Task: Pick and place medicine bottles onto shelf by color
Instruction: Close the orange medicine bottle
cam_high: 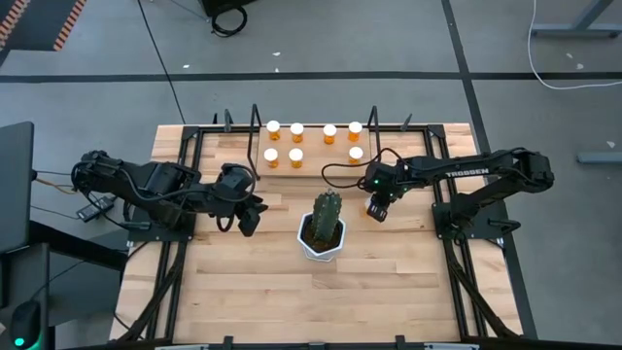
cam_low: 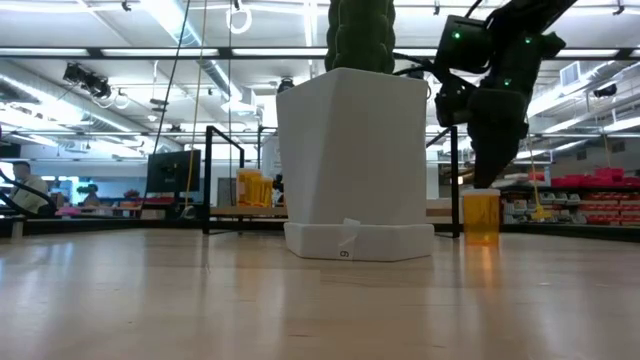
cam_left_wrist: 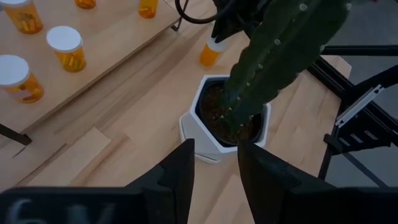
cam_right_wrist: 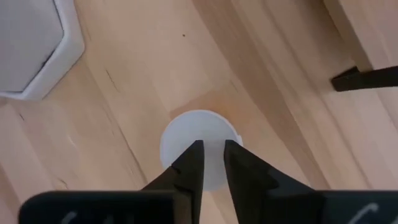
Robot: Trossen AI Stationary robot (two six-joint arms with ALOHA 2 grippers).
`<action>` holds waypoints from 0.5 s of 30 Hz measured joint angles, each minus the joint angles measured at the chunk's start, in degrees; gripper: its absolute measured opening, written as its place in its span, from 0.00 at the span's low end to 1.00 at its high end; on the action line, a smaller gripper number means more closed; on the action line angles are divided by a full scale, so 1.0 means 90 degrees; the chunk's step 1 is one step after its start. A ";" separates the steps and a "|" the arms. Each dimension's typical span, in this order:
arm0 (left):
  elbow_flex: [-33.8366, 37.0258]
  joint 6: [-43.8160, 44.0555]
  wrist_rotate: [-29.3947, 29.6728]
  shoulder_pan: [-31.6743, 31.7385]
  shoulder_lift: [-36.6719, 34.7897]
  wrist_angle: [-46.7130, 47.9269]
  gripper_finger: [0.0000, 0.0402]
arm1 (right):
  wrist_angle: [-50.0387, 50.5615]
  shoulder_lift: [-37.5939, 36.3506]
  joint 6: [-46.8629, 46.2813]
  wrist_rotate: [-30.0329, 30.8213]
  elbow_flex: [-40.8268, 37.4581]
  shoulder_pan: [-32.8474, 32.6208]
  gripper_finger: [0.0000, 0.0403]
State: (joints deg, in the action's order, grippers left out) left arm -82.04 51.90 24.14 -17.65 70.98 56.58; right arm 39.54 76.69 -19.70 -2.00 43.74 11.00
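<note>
Right tool (cam_right_wrist: 213, 163) poised directly above 1 medicine bottle (cam_low: 481, 217) standing upright on the desk (cam_high: 243, 292) beside the cactus pot (cam_low: 352, 160), fingers narrowed over its white cap (cam_right_wrist: 198, 149), grip not confirmed. Likely light, rigid, slick plastic; best pinched around the cap. Left tool (cam_left_wrist: 215, 163) empty, parted. 7 bottles already on the shelf (cam_high: 313, 167).

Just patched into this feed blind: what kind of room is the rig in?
Probably a large lab or workshop floor, not a home. The low view shows open ceiling beams with strip lights and stocked shelving behind the table; the high view shows bare grey flooring with loose cables.
</note>
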 joint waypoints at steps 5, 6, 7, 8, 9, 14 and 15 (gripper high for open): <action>0.0000 0.0000 0.0000 0.0000 0.0000 0.0000 0.32 | -0.0233 0.0014 -0.0044 -0.0102 -0.0045 0.0000 0.16; 0.0000 0.0000 0.0000 0.0000 0.0000 0.0000 0.32 | -0.0265 0.0019 -0.0074 -0.0116 -0.0049 0.0000 0.15; 0.0000 0.0001 0.0000 0.0000 0.0000 0.0000 0.32 | -0.0299 0.0021 -0.0092 -0.0131 -0.0056 0.0000 0.15; 0.0000 0.0002 0.0000 0.0000 0.0000 0.0000 0.32 | -0.0327 0.0024 -0.0110 -0.0138 -0.0061 -0.0001 0.15; 0.0000 0.0002 0.0000 0.0000 0.0000 0.0000 0.32 | -0.0344 0.0030 -0.0121 -0.0138 -0.0062 -0.0002 0.14; 0.0000 0.0002 0.0000 0.0000 0.0000 -0.0002 0.31 | -0.0678 0.0028 -0.0127 -0.0143 -0.0216 -0.0005 0.12; 0.0000 0.0011 0.0000 0.0000 0.0000 -0.0001 0.31 | -0.0732 0.0019 -0.0169 -0.0145 -0.0255 -0.0005 0.12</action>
State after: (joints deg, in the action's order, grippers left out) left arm -82.04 52.00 24.14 -17.65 70.98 56.57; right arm 32.95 76.85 -21.23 -3.30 41.44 10.96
